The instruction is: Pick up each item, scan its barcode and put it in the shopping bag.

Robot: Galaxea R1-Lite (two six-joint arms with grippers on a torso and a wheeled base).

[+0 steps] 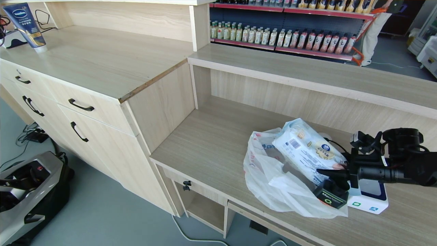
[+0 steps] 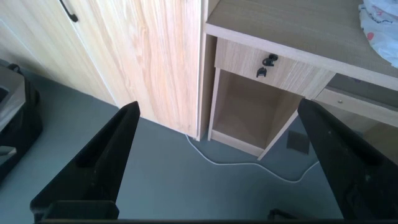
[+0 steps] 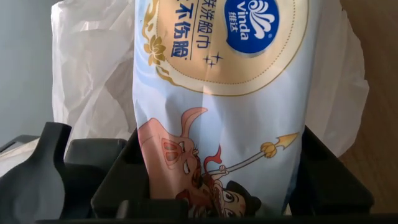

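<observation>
Right gripper clamped on tissue pack, pack end between its jaws, seemingly above shopping bag

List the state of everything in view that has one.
right gripper, shut on the tissue pack.
left gripper, open, empty.
shopping bag, open, lying on the counter.
tissue pack, held tilted at the shopping bag mouth; cannot tell how far in.
cabinet drawers, closed.
desk drawer, closed.
tube, upright on the upper counter.
</observation>
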